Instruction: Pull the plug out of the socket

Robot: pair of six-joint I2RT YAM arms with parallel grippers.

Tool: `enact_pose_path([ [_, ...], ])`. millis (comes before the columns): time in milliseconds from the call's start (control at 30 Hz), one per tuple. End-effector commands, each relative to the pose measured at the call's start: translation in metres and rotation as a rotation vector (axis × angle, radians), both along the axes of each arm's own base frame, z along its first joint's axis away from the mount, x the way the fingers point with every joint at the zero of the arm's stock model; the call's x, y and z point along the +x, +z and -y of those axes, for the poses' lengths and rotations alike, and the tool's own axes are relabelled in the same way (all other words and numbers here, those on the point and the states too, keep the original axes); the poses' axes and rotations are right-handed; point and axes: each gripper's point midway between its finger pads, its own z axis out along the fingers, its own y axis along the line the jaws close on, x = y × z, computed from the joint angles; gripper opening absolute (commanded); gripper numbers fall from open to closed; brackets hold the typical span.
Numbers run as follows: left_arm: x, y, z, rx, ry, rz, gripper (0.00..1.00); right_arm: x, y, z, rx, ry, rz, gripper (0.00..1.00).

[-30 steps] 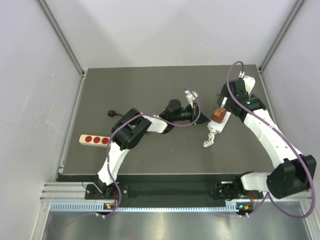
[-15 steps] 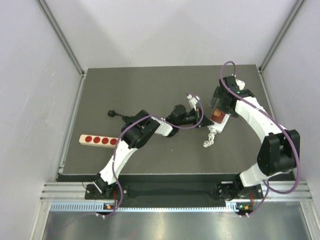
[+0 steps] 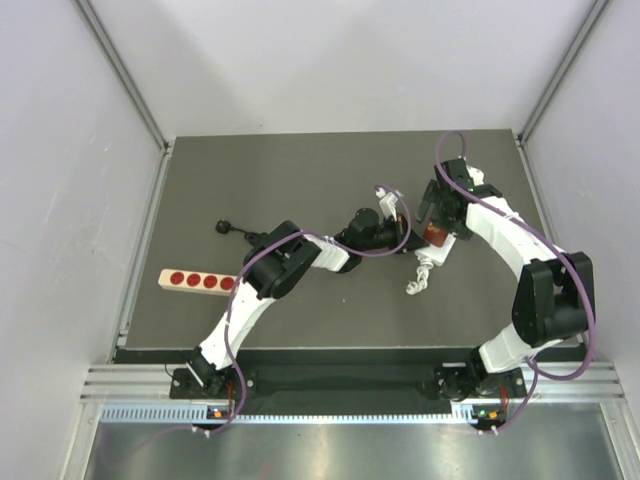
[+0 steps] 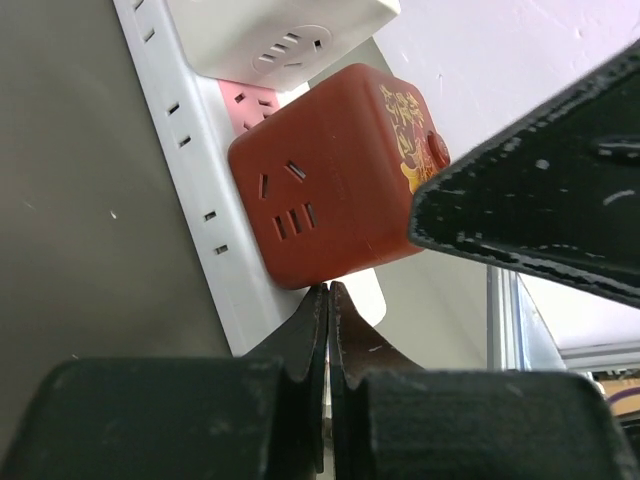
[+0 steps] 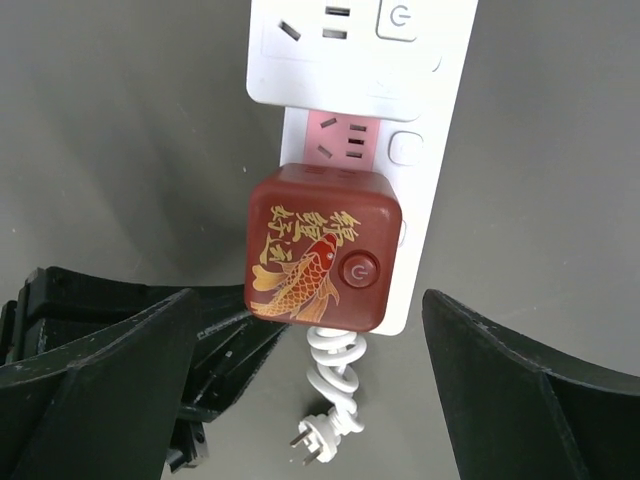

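Red plug [image 5: 322, 248] — on white socket [image 5: 418, 185]

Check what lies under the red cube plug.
The white power strip lies under the red cube plug; a pink outlet face shows just past it. The outlet it sits in and its prongs are covered.

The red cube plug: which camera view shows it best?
The right wrist view. The red cube plug sits whole and centred there, its fish picture and button clear, seated on the white power strip. The left wrist view shows mostly its slotted side. The top view shows it tiny.
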Motion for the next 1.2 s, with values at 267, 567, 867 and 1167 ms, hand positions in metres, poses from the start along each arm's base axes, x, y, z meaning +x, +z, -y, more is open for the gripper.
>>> enact_pose_path([
  [267,0.002,-0.015,-0.009,0.112,0.059,0.017,0.00,0.011,-0.016,-0.002,-0.019,-0.006,0.041,0.87],
  [567,-0.001,-0.020,-0.007,0.134,0.054,0.033,0.00,0.016,-0.027,0.001,-0.031,-0.034,0.042,0.75],
  [867,-0.006,-0.027,0.000,0.146,0.027,0.041,0.00,0.023,-0.030,0.003,-0.065,-0.039,0.039,0.59],
  [1167,-0.008,-0.037,0.005,0.154,-0.003,0.040,0.00,0.026,-0.031,0.002,-0.085,-0.031,0.023,0.00],
])
